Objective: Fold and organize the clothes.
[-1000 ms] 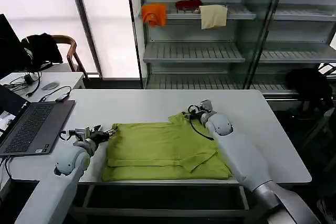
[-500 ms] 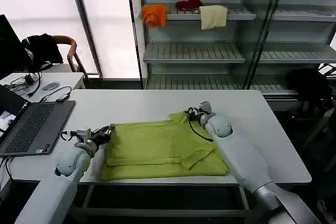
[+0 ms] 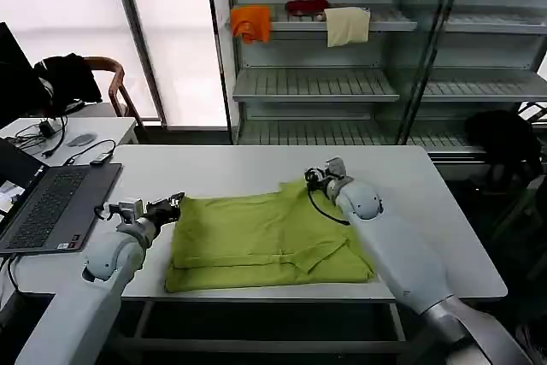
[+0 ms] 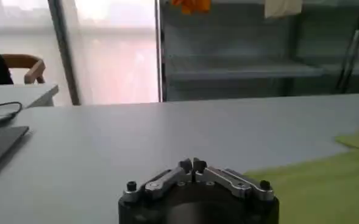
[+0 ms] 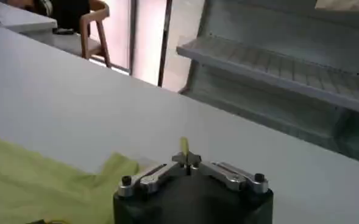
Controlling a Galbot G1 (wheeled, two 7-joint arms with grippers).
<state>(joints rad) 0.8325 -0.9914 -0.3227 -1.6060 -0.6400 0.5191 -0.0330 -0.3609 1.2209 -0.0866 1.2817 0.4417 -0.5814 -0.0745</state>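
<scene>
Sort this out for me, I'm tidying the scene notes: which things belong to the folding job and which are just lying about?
Part of the job:
- green T-shirt, partly folded on the table
- left gripper at its left edge, shut
- right gripper at its far right corner, shut on a bit of green fabric

Just lying about:
- laptop
- orange cloth and cream cloth on the shelf

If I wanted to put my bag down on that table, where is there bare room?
The table is bare along its far strip, between the T-shirt and the shelves, and at its right end past the right gripper. It is crowded in the front middle, under the shirt, and at the left, where the left gripper and laptop sit.
</scene>
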